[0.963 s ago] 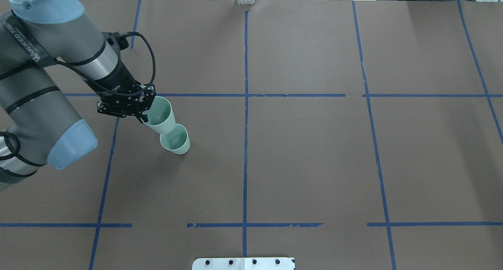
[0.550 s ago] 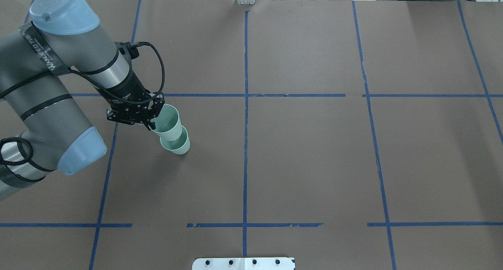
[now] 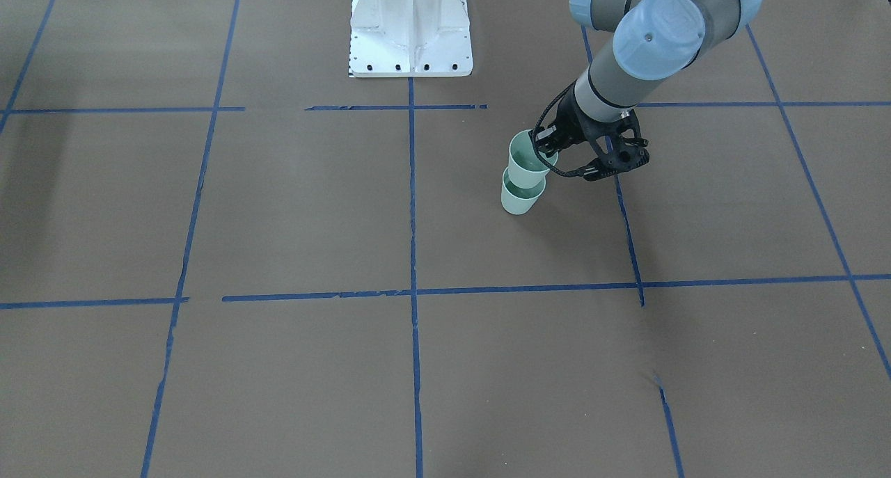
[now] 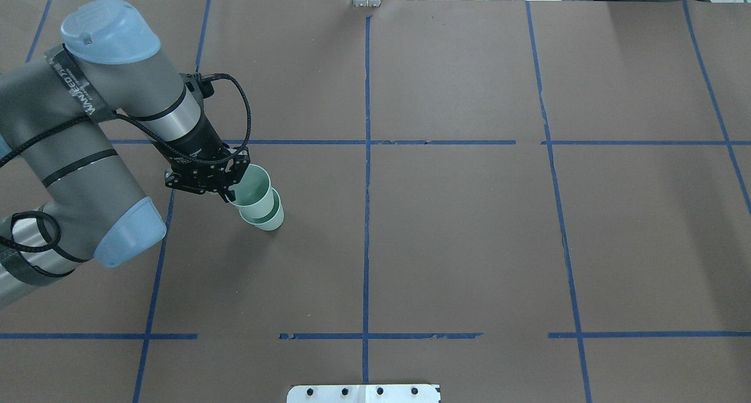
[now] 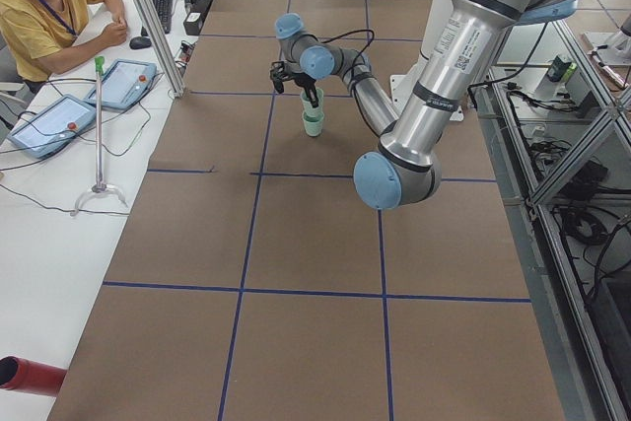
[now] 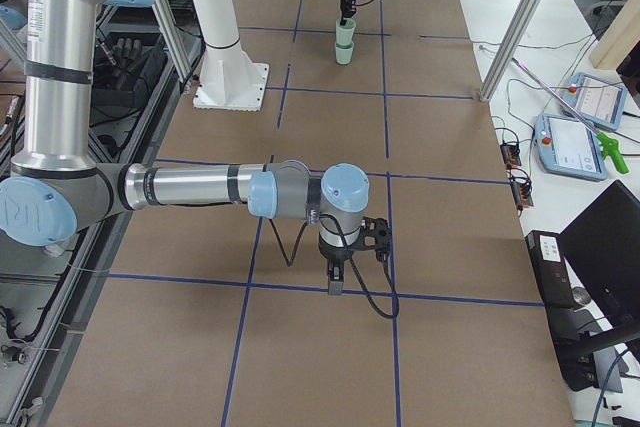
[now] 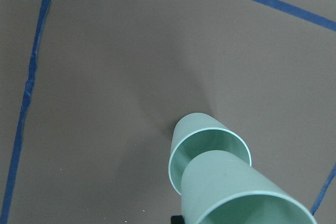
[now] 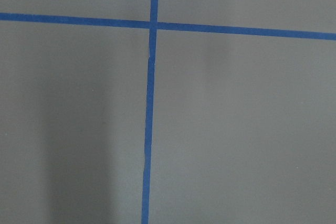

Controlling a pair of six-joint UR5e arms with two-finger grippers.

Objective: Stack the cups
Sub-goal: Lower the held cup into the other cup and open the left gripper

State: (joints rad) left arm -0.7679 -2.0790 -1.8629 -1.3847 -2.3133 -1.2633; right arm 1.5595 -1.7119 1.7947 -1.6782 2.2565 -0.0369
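The left arm (image 4: 88,133) comes in from the left edge of the overhead view. Its elbow is bent and its forearm slants down and to the right, toward the table (image 4: 469,244). At its tip the left gripper (image 4: 227,192) is pinched on the near rim of the upper cup (image 4: 253,189). That cup's base sits at the mouth of the lower cup (image 4: 273,220); how far in it reaches I cannot tell. The lower cup stands upright on the brown table, between two blue tape lines (image 4: 366,215). Farther right, seen only from the side, the right arm (image 6: 190,189) stretches low and level, wrist turned down. The right gripper (image 6: 335,285) points at the table; whether it is spread or pressed together I cannot tell.
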